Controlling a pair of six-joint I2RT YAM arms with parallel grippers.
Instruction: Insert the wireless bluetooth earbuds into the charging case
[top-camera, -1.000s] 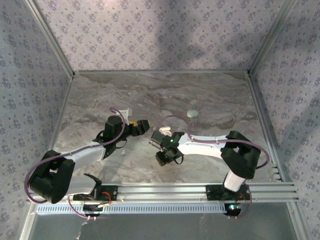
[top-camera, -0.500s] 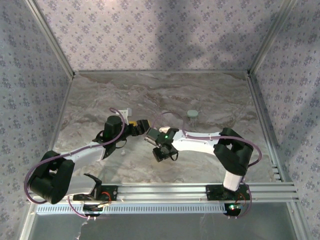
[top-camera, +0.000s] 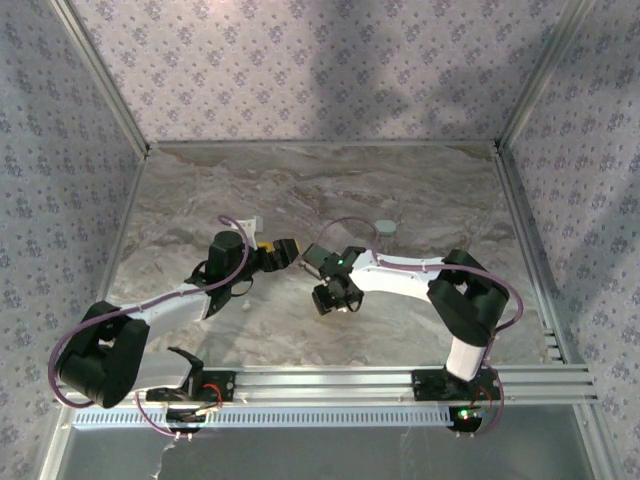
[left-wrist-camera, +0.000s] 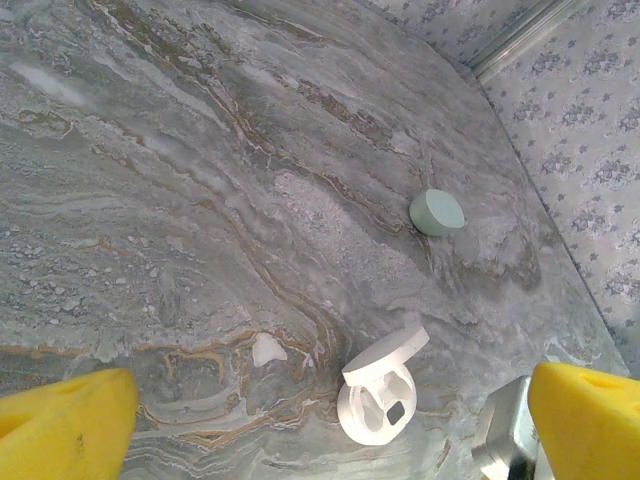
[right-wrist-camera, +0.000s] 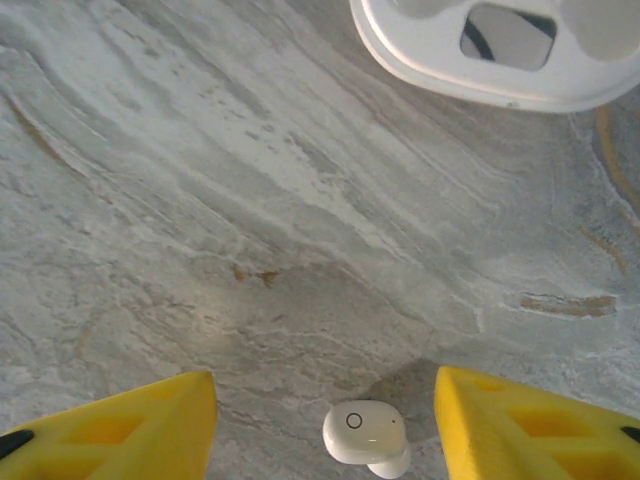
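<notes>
- left gripper (top-camera: 287, 249): the yellow foam fingers (left-wrist-camera: 65, 425) are spread fully wide and nothing is gripped. It is pointed across the grey marbled tabletop (left-wrist-camera: 150, 150) toward the right arm.
- tiny whitish plastic earbud (left-wrist-camera: 267, 349): it is seen in the left wrist view lying on the tabletop, near the left side of the charging case but apart from it. It is touched by neither finger.
- white oval plastic charging case (left-wrist-camera: 372, 400): it is set on the tabletop within the span of the left fingers. The lid is hinged open and tilted up, and the sockets are exposed, with a dark patch visible inside. Its rim is also seen at the top edge of the right wrist view.
- right gripper (right-wrist-camera: 325, 395): the jaws are parted about halfway and nothing is clamped. A metal part of it is seen just right of the charging case in the left wrist view.
- glossy white rounded earbud (right-wrist-camera: 365, 435): it is marked with a small ring and lies on the tabletop between the right gripper's yellow fingers. A gap is seen on each side, narrower on the right of the picture. It is well short of the charging case.
- pale green oval pebble-like case (top-camera: 385, 228): it is seen lying alone on the tabletop, beyond and right of both grippers, well apart from them.
</notes>
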